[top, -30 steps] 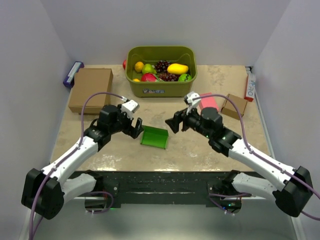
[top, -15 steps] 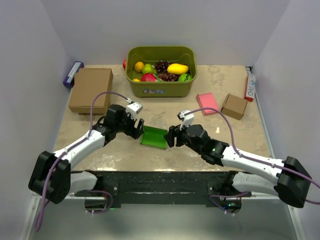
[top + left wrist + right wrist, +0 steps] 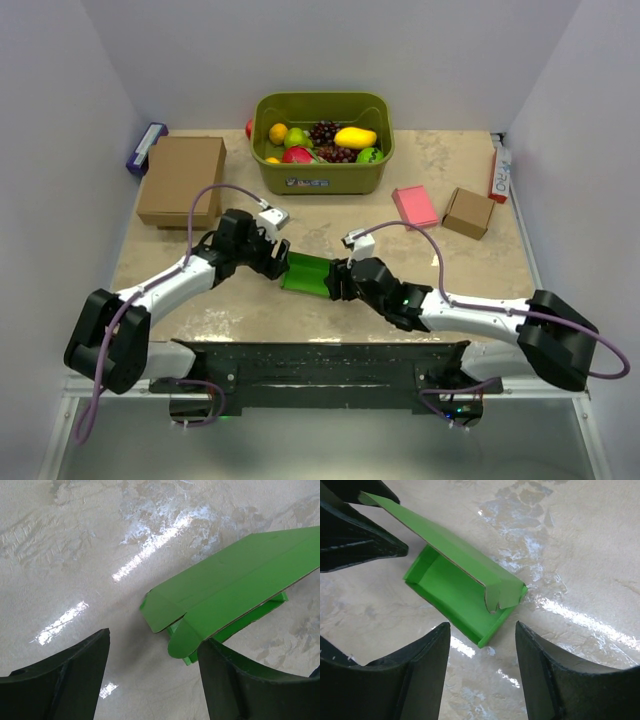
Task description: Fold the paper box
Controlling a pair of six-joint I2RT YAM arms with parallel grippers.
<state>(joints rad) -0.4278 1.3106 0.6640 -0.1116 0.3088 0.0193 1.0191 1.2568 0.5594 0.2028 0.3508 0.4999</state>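
Looking down from the top, I see the green box [image 3: 308, 273] lying on the table [image 3: 470, 260], in the middle and a bit low in the frame. The left claw [image 3: 275, 262] is at its left end and the right claw [image 3: 338, 280] is at its right end, both very near it. A bin [image 3: 322, 172] of fruit sits at the top middle.

From the left wrist, the box [image 3: 235, 587] fills the right side, with one flap lifted. The left claw [image 3: 154, 642] is open. Its fingers [image 3: 75, 675] are at the bottom, and a round flap pokes in beside the right one.

From the right wrist, the box [image 3: 455, 587] sits in the middle, open like a tray, with a flap tilted over it. The right claw [image 3: 482, 630] is open, and the box's near corner is just between its fingers.
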